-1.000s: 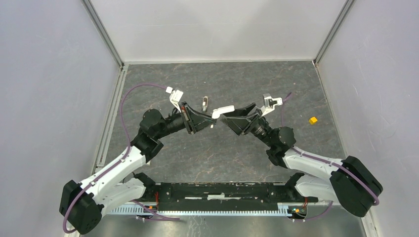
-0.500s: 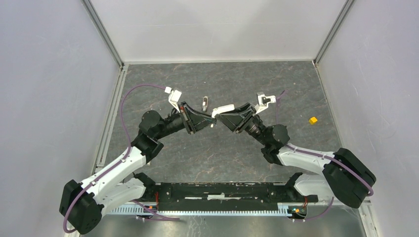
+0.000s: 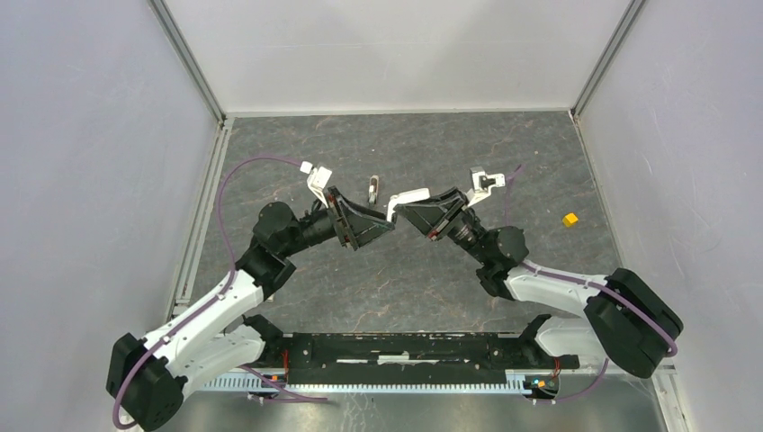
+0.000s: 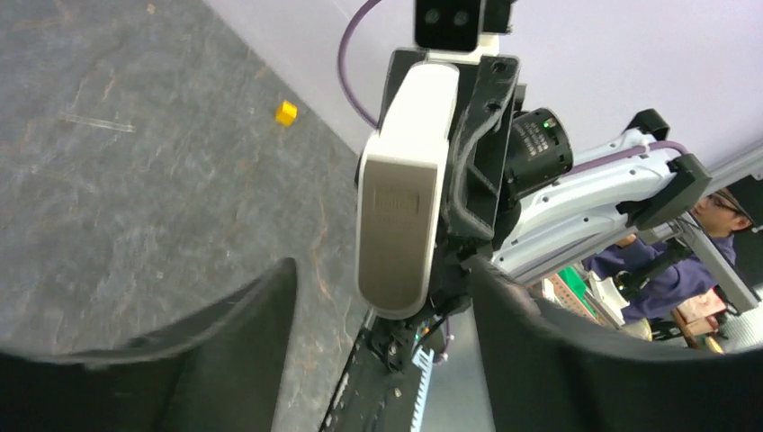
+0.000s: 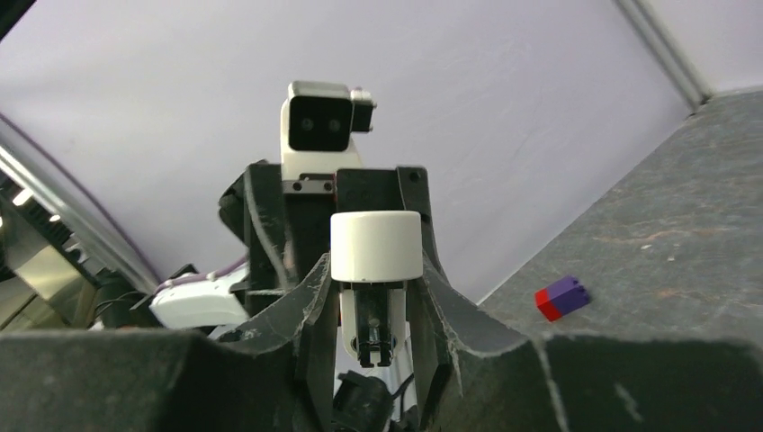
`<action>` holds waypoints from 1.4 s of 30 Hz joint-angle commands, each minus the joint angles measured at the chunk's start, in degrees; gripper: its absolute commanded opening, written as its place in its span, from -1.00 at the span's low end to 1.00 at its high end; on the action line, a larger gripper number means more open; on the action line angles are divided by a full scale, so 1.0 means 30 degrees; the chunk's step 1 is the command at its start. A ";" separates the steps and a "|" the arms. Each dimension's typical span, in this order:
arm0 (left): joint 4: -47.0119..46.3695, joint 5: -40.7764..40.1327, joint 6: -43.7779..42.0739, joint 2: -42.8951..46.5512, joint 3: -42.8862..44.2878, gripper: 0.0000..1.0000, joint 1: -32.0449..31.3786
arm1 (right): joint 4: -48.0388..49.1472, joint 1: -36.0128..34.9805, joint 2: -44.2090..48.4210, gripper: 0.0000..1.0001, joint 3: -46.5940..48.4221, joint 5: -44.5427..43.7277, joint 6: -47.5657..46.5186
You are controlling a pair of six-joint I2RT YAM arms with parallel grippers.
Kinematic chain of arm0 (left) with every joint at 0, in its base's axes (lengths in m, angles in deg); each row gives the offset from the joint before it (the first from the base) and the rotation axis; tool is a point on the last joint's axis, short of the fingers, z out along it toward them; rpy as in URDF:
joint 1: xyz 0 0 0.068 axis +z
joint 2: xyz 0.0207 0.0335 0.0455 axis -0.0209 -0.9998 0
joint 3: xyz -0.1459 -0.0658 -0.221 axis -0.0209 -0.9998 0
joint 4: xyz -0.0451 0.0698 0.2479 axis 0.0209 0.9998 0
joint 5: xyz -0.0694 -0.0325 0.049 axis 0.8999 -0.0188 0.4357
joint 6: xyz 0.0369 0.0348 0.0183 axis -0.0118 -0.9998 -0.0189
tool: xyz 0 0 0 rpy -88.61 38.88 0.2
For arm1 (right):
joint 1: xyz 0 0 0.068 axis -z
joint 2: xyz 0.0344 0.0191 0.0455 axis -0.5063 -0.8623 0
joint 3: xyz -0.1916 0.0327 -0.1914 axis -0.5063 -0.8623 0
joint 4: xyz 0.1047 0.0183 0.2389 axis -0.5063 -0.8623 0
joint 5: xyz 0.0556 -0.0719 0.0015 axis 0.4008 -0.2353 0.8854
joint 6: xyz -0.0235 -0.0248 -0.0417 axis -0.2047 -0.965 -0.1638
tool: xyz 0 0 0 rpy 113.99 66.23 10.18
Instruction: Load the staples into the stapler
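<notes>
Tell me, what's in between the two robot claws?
The white stapler sits between the left claw and the right claw, seen in the top view.

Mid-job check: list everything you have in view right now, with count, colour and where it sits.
white plastic stapler: 1, white, raised mid-table between the grippers
small toy bricks: 2, red and purple, on the table beyond the grippers
small yellow cube: 1, yellow, on the table far right, alone
marbled tabletop: 1, dark grey, between pale walls
person with glasses: 1, purple top, outside the cell, left wrist view
left gripper: 1, black, open, fingers flanking the stapler without touching
right gripper: 1, black, shut on the stapler
</notes>
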 commanded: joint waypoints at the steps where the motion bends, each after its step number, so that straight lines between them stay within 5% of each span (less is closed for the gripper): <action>1: 0.3779 -0.1322 -0.2019 0.1319 0.0555 0.83 0.0008 | 0.0073 0.1385 0.0878 -0.51 -0.0582 -0.0082 -0.0281; 2: 0.4630 -0.1782 -0.2470 0.1717 0.0558 0.99 0.0007 | -0.0741 0.1881 0.1265 -0.51 -0.0798 -0.0008 -0.0586; 5: 0.7087 -0.2950 -0.3780 0.2736 0.0873 1.00 -0.0007 | -0.6235 0.3359 0.2569 -0.47 -0.0881 -0.0219 -0.2514; 11: 1.2944 -0.5945 -0.6862 0.3958 0.2251 1.00 0.0015 | -2.0394 0.4333 0.2869 -0.39 0.2476 -0.3475 -1.2218; 15: 1.5251 -0.7739 -0.8229 0.4647 0.2461 1.00 0.0008 | -2.4937 0.4863 0.1572 -0.39 0.4371 -0.6850 -1.5398; 23: 1.6666 -0.9425 -0.9427 0.6167 0.1937 1.00 0.0007 | -2.9330 0.8662 -0.2458 -0.42 0.6872 -0.9781 -1.8306; 35: 1.7363 -1.0225 -0.9492 0.5810 0.2092 1.00 -0.0011 | -2.6781 1.2972 -0.3639 -0.43 0.4574 -0.9103 -1.5839; 42: 1.8100 -1.3356 -0.7726 0.5424 0.2090 1.00 -0.0007 | -2.7164 1.3475 -0.3953 0.13 0.4769 -0.9366 -1.5466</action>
